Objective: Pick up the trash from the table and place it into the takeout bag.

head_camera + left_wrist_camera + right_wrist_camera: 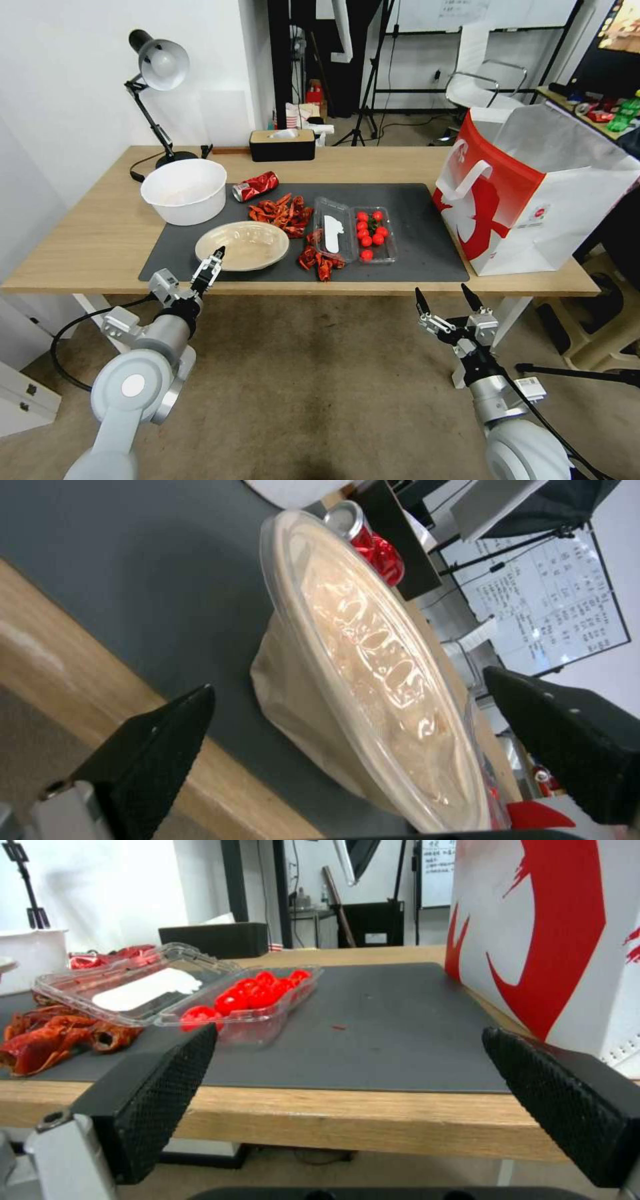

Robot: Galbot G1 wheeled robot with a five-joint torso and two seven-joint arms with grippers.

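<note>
A beige shallow bowl with a clear lid sits at the front left of the dark mat on the table. My left gripper is open at the bowl's near rim; in the left wrist view its fingers stand either side of the bowl. A crushed red soda can lies behind the bowl. The takeout bag stands upright at the table's right end. My right gripper hangs open and empty just in front of the table's front edge, facing the mat and the bag.
A white deep bowl stands at the mat's back left. Red crayfish shells lie mid-mat beside an open clear clamshell of cherry tomatoes. A black tissue box and a desk lamp stand along the far edge.
</note>
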